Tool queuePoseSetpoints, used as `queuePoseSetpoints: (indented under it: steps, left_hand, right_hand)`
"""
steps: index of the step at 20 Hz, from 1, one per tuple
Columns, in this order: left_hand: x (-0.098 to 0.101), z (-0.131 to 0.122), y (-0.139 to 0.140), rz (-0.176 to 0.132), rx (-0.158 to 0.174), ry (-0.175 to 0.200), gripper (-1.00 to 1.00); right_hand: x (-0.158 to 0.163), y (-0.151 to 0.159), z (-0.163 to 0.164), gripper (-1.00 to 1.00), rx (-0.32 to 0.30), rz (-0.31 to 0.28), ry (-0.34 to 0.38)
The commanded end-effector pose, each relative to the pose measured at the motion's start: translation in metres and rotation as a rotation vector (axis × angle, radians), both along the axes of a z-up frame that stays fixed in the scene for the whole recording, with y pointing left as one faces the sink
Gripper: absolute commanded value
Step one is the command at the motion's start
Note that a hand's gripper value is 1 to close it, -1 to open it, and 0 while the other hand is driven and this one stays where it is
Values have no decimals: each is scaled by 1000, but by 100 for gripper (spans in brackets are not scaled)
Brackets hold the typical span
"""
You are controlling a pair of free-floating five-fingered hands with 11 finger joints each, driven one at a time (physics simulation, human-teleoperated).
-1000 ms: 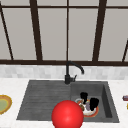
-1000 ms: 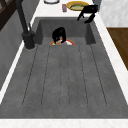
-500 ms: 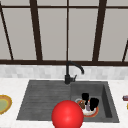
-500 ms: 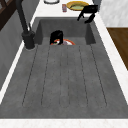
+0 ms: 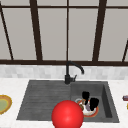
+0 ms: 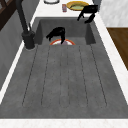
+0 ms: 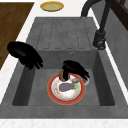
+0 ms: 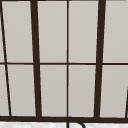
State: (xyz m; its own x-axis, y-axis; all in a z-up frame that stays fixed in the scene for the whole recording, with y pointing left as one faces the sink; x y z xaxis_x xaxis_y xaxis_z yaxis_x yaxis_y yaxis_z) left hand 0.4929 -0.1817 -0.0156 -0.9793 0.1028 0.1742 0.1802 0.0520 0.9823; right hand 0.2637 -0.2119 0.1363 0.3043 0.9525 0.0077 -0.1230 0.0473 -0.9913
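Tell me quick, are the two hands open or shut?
Left hand: above the plate, right by a brown bit of food; cannot be told.
Right hand: open, holding nothing.

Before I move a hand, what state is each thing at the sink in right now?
Plate: flat on the basin floor, loaded.
Eggplant: lying on the plate.
Brown item: at the plate's back edge.
Faucet: spout over the basin, no water seen.
Yellow dish: upright on the counter.
Left hand: low over the plate, at the brown item.
Right hand: in the air, fingers relaxed, holding nothing.
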Motion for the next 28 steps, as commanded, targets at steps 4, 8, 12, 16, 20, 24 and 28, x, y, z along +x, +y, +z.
queuePoseSetpoints:
  steps: [4,8,12,16,20,24,28]
  left_hand:
    - [0,53,9,-4,-5,26,-100]
    - [-7,85,24,-8,7,41,-100]
    - [-20,114,41,-7,4,62,-100]
    - [-30,140,63,-7,-2,80,-100]
    - [-44,149,83,-15,-3,63,-100]
    - [-62,169,105,-17,-28,39,-100]
    - [-80,186,128,-18,-23,43,-100]
  right_hand:
    - [0,0,0,0,0,0,0]
    - [0,0,0,0,0,0,0]
    - [0,0,0,0,0,0,0]
    - [0,0,0,0,0,0,0]
    - [0,0,0,0,0,0,0]
    - [0,0,0,0,0,0,0]
    - [0,0,0,0,0,0,0]
